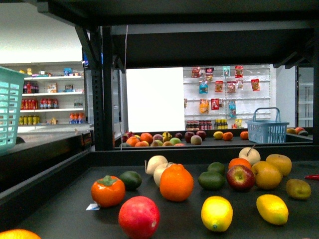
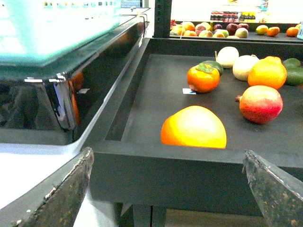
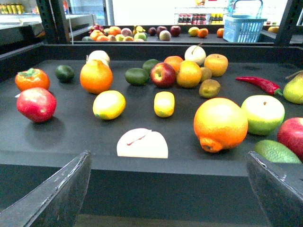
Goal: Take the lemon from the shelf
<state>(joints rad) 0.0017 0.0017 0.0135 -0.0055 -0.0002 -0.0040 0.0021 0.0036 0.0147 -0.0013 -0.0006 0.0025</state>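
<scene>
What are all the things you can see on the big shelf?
shelf: one, black, tray under the fruit
lemons: two, yellow, front middle
pomegranate: one, red, left of the lemons
persimmon: one, orange, left side
large oranges: three, orange, one centre, two near the front edge
dark green fruits: three, mid tray
red apple: one, behind the lemons
chili pepper: one, red, right side
green apple: one, pale green, front right
blue basket: one, far shelf
turquoise basket: one, left ledge
left hand: open, dark fingers
right hand: open, dark fingers
</scene>
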